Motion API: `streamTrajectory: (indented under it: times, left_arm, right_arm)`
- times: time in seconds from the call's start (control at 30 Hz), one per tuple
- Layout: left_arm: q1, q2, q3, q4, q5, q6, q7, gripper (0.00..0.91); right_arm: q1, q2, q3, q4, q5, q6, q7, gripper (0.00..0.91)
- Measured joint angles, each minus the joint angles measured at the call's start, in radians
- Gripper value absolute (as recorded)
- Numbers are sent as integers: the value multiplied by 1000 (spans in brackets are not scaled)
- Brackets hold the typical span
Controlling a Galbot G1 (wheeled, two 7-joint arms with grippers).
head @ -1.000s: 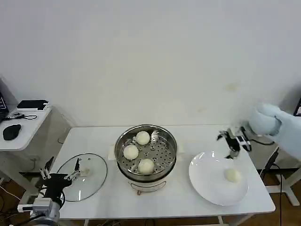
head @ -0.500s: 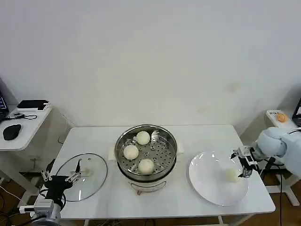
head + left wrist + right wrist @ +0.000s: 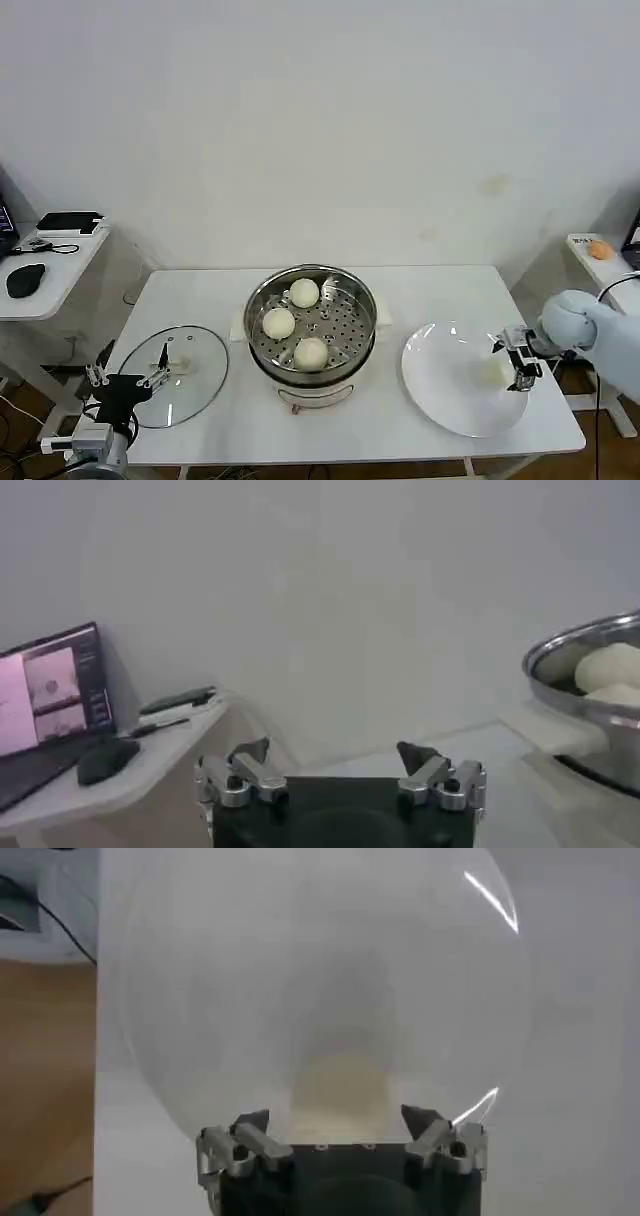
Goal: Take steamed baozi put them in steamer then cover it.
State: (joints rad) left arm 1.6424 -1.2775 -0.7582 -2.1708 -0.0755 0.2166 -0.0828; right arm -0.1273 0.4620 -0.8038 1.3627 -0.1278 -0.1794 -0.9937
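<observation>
- Stainless steel is seen at the centre of the head view: the steamer (image 3: 311, 322) already carries three steamed baozi (image 3: 304, 293) on its perforated tray, while the fourth bun (image 3: 490, 373) lies on the white plate (image 3: 440, 395) at the lower right.
- At the plate's right edge the right gripper (image 3: 512, 362) is poised, its jaws spread wide with the last bun just beside them; nothing is held.
- A good grasp is judged to call for the fingers to be lowered either side of the bun's widest part and closed gently, so the soft dough is not dented.
- In the right wrist view the bun (image 3: 338, 1086) is centred between the open fingertips (image 3: 250, 1123), which looks well aligned.
- Whether the fingers touch the plate cannot be told.
- At the lower left, the left gripper (image 3: 128, 377) is parked by the glass lid (image 3: 185, 385), jaws apart and empty.
- That lid's near rim is partly masked by the gripper, and the steamer's base is mostly hidden under its pot.
</observation>
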Motion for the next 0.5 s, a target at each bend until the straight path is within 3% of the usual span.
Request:
streamTrajectory:
  times: [0.2,0.5]
  left_arm:
    - [-1,-2,0,4,0,0,0,907]
    - [-1,-2,-3,3,0,0,0,907]
  right_arm:
    - [-23,20,16,-25,-9,-16,13,786]
    - [-35,29,26,-34,-12,-31,10,715]
